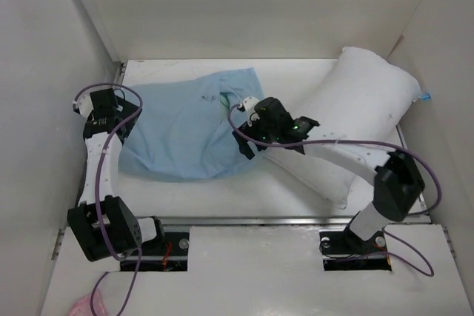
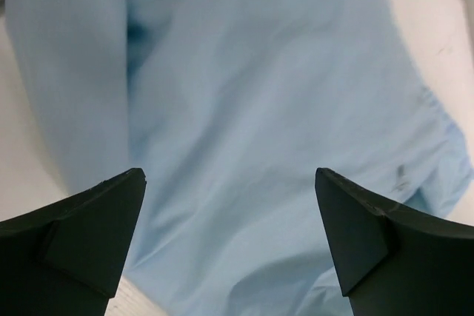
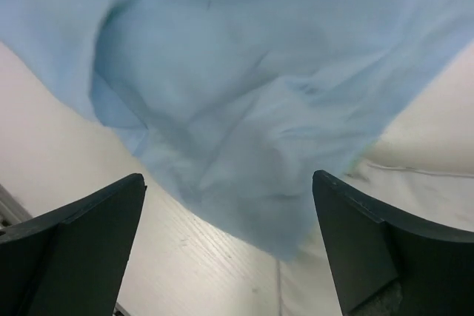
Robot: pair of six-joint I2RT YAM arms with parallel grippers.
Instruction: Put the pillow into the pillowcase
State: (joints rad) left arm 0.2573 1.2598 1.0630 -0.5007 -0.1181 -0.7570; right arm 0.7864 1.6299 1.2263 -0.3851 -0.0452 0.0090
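Two pairs of jaws are spread wide and empty over the thin, crumpled light blue fabric pillowcase [image 1: 185, 131], laid on the white bench [image 1: 222, 197] just beside the plump white rectangular pillow [image 1: 363, 109]. A single layer at the mouth should be pinched, so the limp cloth is opened, not sealed.

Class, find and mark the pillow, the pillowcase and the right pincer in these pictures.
pillow [image 1: 363, 101], top external view, middle of its white upper face.
pillowcase [image 1: 185, 127], top external view, centre of the light blue fabric.
right pincer [image 3: 228, 177], right wrist view, midway between its open fingertips.
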